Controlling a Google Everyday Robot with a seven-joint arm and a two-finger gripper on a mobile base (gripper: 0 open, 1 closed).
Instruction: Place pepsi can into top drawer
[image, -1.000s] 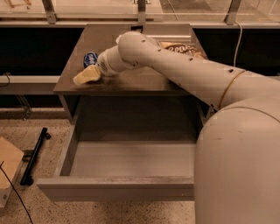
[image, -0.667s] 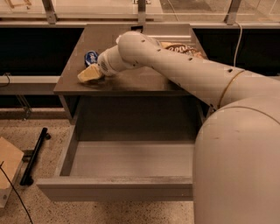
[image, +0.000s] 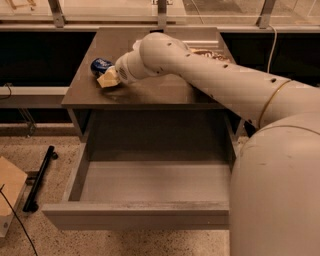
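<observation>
One can (image: 100, 65) lies on the bench (image: 150, 95) at its left, gripper (image: 107, 79) right against it; whether it grips, I cannot tell. I'd seat it squarely across the can, then lift clear before heading toward the open drawer (image: 150, 181).

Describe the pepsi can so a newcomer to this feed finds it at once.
Start at the dark table above the open top drawer. On the table's left part, right by the gripper, lies the can. It is the only blue thing there, small, with white marking; the chip bag on the arm's other side is brown.
</observation>
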